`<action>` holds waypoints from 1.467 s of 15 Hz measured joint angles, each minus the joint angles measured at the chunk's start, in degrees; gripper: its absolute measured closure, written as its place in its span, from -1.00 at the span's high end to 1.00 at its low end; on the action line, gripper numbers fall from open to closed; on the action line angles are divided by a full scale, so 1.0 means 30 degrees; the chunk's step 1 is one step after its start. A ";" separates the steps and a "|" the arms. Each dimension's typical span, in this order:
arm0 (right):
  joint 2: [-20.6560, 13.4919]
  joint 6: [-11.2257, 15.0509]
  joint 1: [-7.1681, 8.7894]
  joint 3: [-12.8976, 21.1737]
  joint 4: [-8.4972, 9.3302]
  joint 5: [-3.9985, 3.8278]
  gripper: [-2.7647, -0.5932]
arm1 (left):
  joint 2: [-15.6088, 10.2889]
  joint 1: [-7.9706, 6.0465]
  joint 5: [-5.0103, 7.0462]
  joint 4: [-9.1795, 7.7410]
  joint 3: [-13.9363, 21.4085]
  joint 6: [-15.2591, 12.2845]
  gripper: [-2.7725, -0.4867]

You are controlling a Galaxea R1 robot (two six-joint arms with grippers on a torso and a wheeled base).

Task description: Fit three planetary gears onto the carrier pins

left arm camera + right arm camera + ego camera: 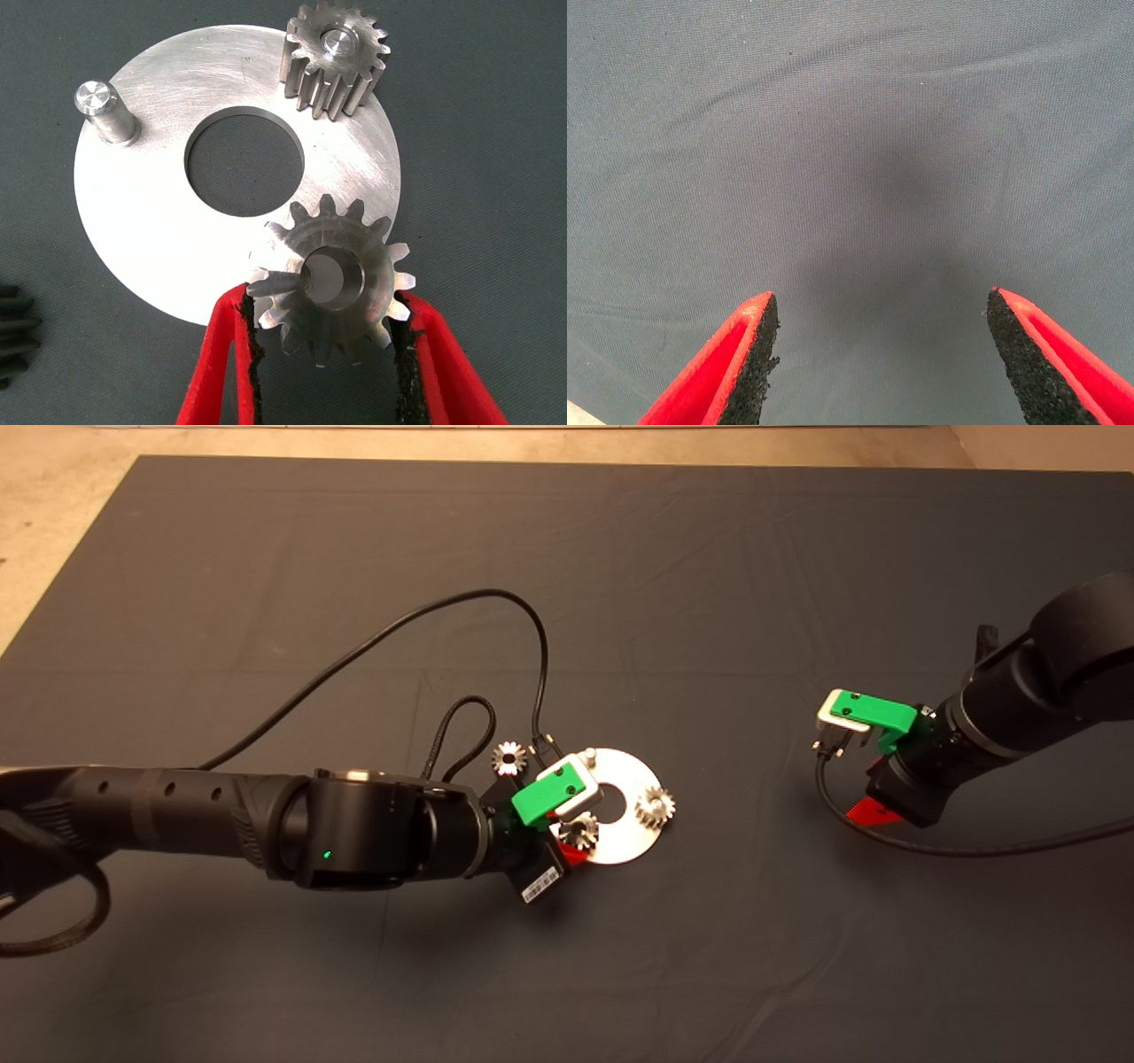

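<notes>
The silver disc (133, 230) lies on the mat, also seen in the head view (625, 849). One planetary gear (335, 57) sits on a carrier pin at the disc's right edge (655, 808). One carrier pin (102, 111) stands bare. My left gripper (328, 354) is shut on a second gear (332, 279), held slightly tilted over the disc's near rim (580, 833). The third pin is hidden beneath it. A third gear (509, 758) lies loose on the mat just left of the disc. My right gripper (881, 354) is open and empty over bare mat, far right of the disc (868, 806).
A black cable (416, 615) loops over the mat behind the left arm and ends near the loose gear. Another cable (974, 849) trails from the right arm. The dark mat (620, 974) extends well beyond the disc on all sides.
</notes>
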 joint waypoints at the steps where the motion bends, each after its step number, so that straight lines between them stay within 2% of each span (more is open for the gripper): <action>1: -0.0008 0.0000 0.0033 0.0000 0.0003 0.0008 0.06 | -0.0045 0.0128 -0.0048 0.0063 0.0000 0.0040 -0.86; 2: 0.0000 0.0000 0.0076 0.0000 0.0000 -0.0053 0.06 | -0.0080 0.0148 -0.0142 0.0102 0.0000 0.0093 -0.86; 9: 0.0000 0.0000 0.0132 0.0000 0.0006 -0.0037 0.06 | -0.0081 0.0140 -0.0165 0.0098 -0.0037 0.0545 -0.86; 15: 0.0000 0.0000 0.0126 0.0000 0.0006 -0.0037 0.06 | -0.0076 0.0136 -0.0665 0.0092 -0.0363 0.0966 -0.86; 22: 0.0000 0.0000 0.0134 0.0000 0.0006 -0.0040 0.06 | -0.0223 0.0136 -0.0987 0.0098 -0.0479 0.1195 -0.86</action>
